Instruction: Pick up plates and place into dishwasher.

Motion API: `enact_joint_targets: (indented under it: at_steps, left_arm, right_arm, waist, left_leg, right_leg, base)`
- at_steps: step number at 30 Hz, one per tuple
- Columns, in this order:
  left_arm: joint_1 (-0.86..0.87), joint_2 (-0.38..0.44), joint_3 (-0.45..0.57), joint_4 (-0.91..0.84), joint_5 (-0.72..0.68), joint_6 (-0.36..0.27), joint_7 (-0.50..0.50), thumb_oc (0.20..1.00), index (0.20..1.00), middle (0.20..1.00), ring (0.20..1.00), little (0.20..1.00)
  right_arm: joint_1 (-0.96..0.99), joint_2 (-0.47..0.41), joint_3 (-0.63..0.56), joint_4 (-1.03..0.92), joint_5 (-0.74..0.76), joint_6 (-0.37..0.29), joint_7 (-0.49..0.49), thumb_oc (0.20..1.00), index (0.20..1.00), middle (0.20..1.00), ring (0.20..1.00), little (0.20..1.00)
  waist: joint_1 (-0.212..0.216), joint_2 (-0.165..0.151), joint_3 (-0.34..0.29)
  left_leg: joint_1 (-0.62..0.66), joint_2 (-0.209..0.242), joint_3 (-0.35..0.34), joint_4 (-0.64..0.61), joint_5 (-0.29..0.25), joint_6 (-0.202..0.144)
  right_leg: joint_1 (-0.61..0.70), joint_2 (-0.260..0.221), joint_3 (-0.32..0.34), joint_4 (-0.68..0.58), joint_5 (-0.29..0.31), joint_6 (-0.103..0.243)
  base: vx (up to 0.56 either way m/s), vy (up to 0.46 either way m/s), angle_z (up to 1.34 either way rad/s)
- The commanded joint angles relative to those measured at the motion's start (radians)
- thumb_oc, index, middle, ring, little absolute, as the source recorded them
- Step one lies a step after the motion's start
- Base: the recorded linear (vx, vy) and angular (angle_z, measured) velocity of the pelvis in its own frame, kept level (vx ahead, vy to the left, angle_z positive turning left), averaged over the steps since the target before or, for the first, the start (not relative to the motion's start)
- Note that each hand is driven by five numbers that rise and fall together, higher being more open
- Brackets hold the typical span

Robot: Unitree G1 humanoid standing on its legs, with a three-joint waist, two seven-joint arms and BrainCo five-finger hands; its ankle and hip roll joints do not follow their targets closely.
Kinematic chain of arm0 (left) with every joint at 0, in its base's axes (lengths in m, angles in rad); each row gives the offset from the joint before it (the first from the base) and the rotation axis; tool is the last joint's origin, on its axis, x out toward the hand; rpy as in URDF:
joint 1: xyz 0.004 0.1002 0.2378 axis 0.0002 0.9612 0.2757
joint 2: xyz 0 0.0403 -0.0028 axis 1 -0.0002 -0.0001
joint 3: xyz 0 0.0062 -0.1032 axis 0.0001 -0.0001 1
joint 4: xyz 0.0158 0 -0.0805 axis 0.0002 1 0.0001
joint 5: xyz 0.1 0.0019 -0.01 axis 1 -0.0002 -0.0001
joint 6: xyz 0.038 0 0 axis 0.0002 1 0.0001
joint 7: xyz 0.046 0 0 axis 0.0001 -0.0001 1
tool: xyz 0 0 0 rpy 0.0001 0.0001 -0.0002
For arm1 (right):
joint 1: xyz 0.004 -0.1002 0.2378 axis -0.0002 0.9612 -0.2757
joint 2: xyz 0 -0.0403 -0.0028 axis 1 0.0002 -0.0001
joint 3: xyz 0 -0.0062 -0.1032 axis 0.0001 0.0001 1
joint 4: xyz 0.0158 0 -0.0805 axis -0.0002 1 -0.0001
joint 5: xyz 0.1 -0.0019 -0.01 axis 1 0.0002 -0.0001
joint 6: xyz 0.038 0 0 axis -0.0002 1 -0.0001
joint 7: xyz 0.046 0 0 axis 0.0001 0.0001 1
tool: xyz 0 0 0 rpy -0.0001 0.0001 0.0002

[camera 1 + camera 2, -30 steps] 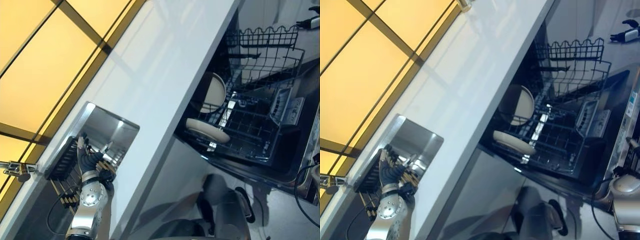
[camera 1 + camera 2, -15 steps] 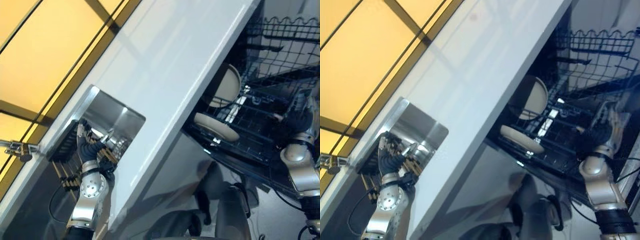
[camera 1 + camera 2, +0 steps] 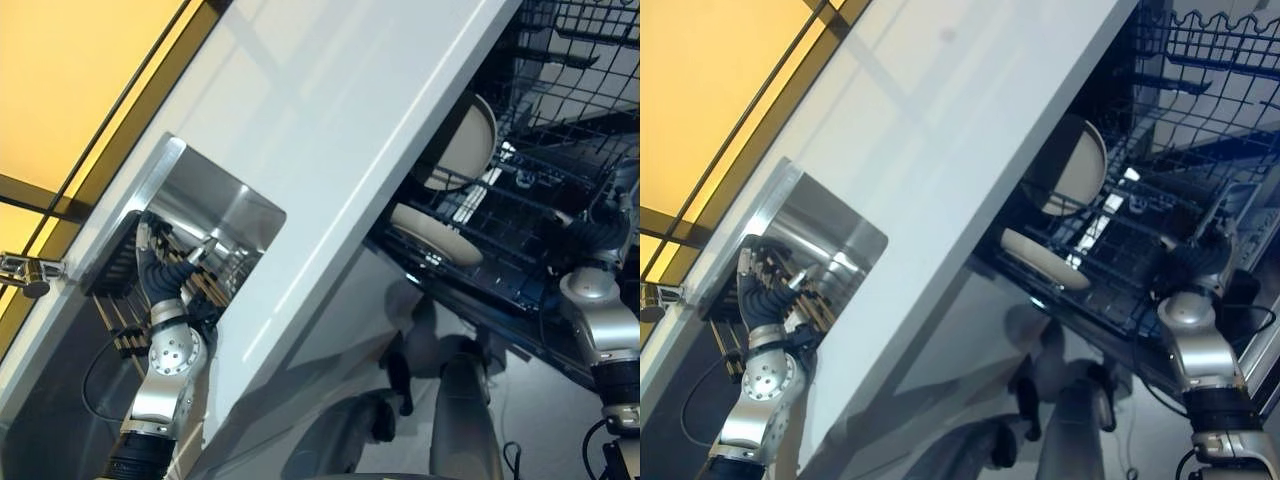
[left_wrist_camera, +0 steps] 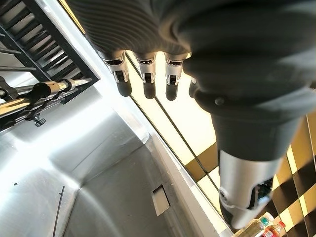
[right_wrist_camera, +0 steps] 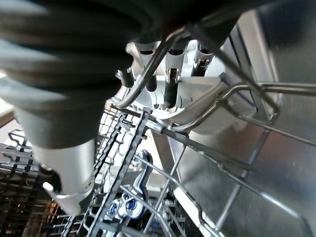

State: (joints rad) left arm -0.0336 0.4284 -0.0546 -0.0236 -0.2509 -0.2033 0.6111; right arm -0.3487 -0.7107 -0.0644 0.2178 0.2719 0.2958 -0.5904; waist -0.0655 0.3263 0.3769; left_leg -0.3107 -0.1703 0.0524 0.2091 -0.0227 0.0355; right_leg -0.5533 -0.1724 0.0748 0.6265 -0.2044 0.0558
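White countertop (image 3: 330,110) runs across the scene, with yellow-lit window panes (image 3: 70,70) beyond it on the far left and a stainless steel sink (image 3: 215,215) set into it at the left. Over that sink the left hand (image 3: 155,275) hangs with its fingers (image 4: 144,79) straight and relaxed, holding nothing, beside a dark slatted rack (image 3: 115,265) at the sink's edge; the basin below it shows bare metal. To the right, under the counter's edge, the dishwasher stands open with its lower wire rack (image 3: 520,250) pulled out. Two cream plates sit in it: one plate (image 3: 462,145) stands on edge close to the counter, and a second plate (image 3: 435,235) lies tilted just in front of it at the rack's near-left corner. The right hand (image 3: 590,240) is at the rack's right side, its fingers (image 5: 173,66) reaching in among the wires, loosely extended and gripping no plate.
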Motion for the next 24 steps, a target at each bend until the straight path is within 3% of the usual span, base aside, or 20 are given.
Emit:
enact_joint_targets:
  at_steps: [1, 7, 11, 24]
  left_arm:
    - [-0.027, -0.025, -0.050, 0.036, 0.022, 0.015, 0.040, 1.000, 1.000, 1.000, 1.000, 1.000]
    - [-0.056, -0.018, -0.062, 0.053, 0.024, 0.006, 0.056, 1.000, 1.000, 1.000, 1.000, 1.000]
    - [-0.086, -0.009, -0.070, 0.089, 0.025, -0.018, 0.060, 1.000, 1.000, 1.000, 1.000, 1.000]
    - [-0.165, 0.091, -0.065, 0.156, -0.009, -0.046, 0.008, 1.000, 1.000, 1.000, 1.000, 1.000]
  right_arm:
    - [-0.075, 0.085, 0.117, 0.033, 0.167, -0.034, 0.172, 1.000, 1.000, 1.000, 1.000, 1.000]
    - [-0.139, 0.133, 0.231, -0.100, 0.282, -0.160, 0.462, 1.000, 1.000, 1.000, 1.000, 1.000]
    - [-0.182, 0.190, 0.331, -0.176, 0.250, -0.221, 0.611, 1.000, 1.000, 1.000, 1.000, 1.000]
    - [-0.411, 0.277, 0.536, -0.326, 0.295, -0.261, 0.917, 1.000, 1.000, 1.000, 1.000, 1.000]
  waist:
    - [0.029, 0.000, 0.082]
    - [0.034, -0.012, 0.094]
    - [0.042, -0.029, 0.096]
    - [0.118, -0.103, 0.072]
  left_leg:
    - [-0.096, -0.025, 0.009, 0.086, -0.025, -0.013]
    - [-0.111, -0.024, -0.001, 0.091, -0.021, -0.014]
    - [-0.123, -0.024, -0.007, 0.100, -0.024, -0.014]
    - [-0.117, -0.010, -0.043, 0.122, -0.036, 0.002]
  right_leg:
    - [0.009, 0.019, 0.024, -0.199, 0.141, 0.012]
    - [0.003, 0.019, 0.014, -0.201, 0.139, 0.015]
    - [0.002, 0.016, 0.004, -0.209, 0.136, 0.021]
    - [0.067, 0.008, -0.056, -0.258, 0.149, 0.024]
  base:
    - [0.00, 0.000, 0.00]
    - [-0.02, -0.022, -0.03]
    - [-0.04, -0.052, -0.02]
    - [-0.02, -0.092, 0.07]
